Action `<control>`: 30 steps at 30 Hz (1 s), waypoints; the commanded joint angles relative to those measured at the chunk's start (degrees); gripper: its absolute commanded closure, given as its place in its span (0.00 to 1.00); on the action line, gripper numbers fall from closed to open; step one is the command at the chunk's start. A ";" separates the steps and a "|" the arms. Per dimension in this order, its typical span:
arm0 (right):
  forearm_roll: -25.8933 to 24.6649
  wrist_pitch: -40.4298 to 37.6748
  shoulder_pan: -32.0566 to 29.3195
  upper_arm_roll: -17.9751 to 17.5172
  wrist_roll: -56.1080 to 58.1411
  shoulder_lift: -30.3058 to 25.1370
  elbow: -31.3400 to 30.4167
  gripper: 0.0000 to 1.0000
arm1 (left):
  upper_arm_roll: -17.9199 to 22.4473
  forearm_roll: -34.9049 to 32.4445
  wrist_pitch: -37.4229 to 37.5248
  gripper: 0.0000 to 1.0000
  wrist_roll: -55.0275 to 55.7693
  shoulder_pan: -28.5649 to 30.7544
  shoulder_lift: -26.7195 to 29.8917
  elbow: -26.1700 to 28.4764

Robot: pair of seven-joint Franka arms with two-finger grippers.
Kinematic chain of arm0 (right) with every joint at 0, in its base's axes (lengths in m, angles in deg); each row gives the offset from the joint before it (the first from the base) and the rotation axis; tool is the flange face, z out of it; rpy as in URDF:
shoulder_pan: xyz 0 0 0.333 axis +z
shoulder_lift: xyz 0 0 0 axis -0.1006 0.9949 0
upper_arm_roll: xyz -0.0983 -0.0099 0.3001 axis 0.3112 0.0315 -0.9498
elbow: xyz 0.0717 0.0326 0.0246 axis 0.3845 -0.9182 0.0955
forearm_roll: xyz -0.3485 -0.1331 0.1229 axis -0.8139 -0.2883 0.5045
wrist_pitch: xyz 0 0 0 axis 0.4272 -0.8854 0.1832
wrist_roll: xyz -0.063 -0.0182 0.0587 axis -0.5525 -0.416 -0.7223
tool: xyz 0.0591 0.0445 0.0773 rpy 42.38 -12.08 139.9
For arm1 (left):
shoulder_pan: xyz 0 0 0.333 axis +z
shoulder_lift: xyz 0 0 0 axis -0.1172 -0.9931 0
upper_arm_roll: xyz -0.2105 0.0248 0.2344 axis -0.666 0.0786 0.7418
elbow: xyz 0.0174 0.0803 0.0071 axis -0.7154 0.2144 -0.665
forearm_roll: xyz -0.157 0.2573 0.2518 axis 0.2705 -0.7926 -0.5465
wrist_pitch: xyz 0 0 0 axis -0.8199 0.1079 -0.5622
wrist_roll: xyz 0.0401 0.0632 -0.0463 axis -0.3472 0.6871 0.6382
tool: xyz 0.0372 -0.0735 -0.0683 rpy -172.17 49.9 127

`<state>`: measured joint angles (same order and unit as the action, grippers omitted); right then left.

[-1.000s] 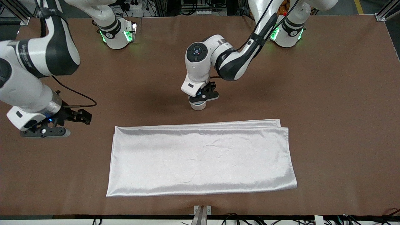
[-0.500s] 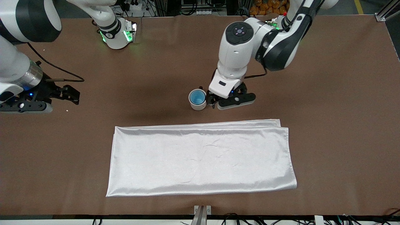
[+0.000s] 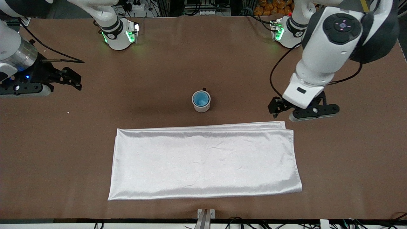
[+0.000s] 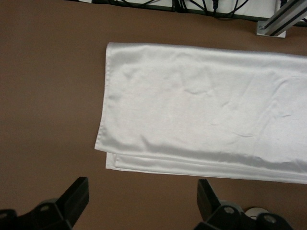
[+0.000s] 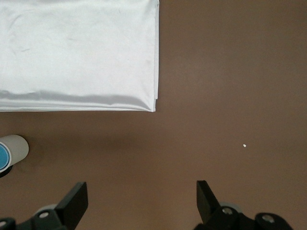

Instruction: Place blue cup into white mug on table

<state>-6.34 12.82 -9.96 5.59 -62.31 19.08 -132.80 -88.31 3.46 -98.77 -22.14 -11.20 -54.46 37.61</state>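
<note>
Blue cup (image 3: 200, 98) in white mug (image 3: 201, 106), brown table (image 3: 349, 152)

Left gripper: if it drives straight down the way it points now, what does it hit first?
Probably bare table. The left gripper is open, empty and pointing down, with brown tabletop between its fingers. The white cloth edge lies just ahead, so depth leaves some doubt.

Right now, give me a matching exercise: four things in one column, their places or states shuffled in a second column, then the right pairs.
1. blue cup
2. white satin cloth
3. left gripper
4. right gripper

A. open, over bare table at the right arm's end
B. inside the white mug
C. open, over the table by the cloth's corner
D. spread flat, nearer the front camera than the mug

Pairs: 1-B, 2-D, 3-C, 4-A
</note>
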 commanded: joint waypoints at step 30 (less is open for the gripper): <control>1.32 -1.86 2.86 5.52 1.34 -1.73 1.26 0.00 | -1.04 5.61 11.15 0.00 -20.59 14.50 11.37 2.50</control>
<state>-6.19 11.84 -7.55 10.26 -61.72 18.46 -132.72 -88.51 6.14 -88.30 -40.31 1.59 -45.89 37.84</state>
